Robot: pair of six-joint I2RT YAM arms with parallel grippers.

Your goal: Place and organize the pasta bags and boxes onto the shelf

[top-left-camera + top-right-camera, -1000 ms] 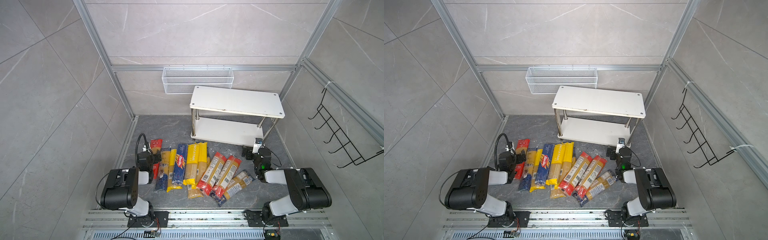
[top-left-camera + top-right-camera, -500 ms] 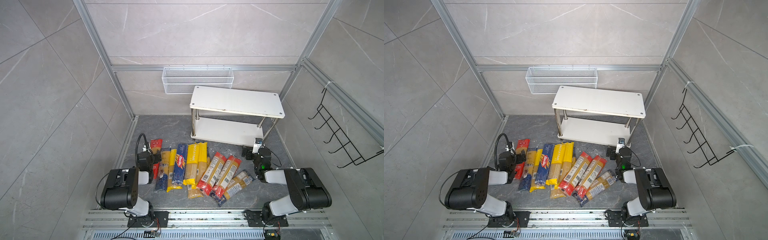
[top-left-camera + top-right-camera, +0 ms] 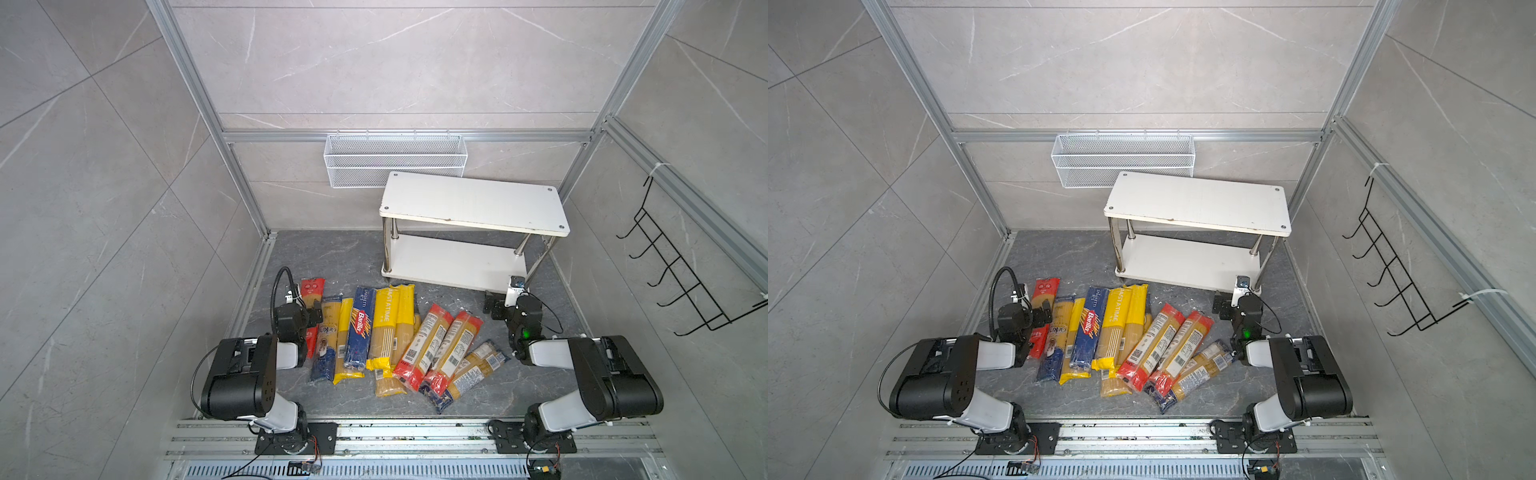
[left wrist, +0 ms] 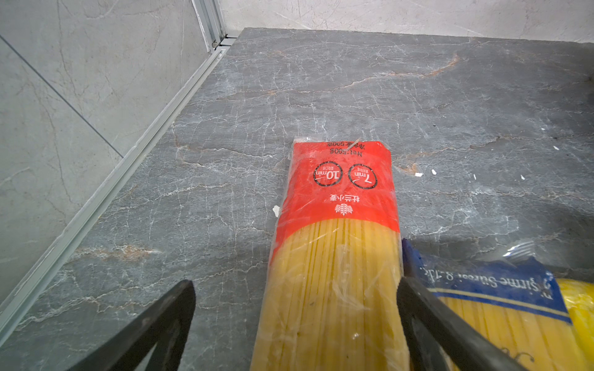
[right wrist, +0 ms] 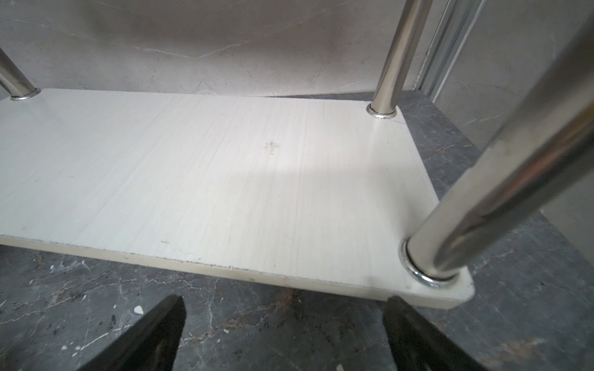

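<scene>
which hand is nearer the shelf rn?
Right. The right hand sits open just short of the shelf, by its front leg; the left hand straddles the red pack, well away from it.

seen only in part in both top views: red bag [image 3: 312, 289], its middle covered by the left claw [image 3: 317, 311]. cropped by the picture's edge in the left wrist view, like the blue-ended bag [image 4: 501, 298] beside it. partly covered under the red-ended bags [image 3: 432, 345]: a dark-ended pack [image 3: 435, 400]. in the right wrist view, only the shelf's [image 5: 225, 160] lower board, cropped; right claw [image 5: 283, 300] fingertips [image 5: 164, 324] cropped too.
</scene>
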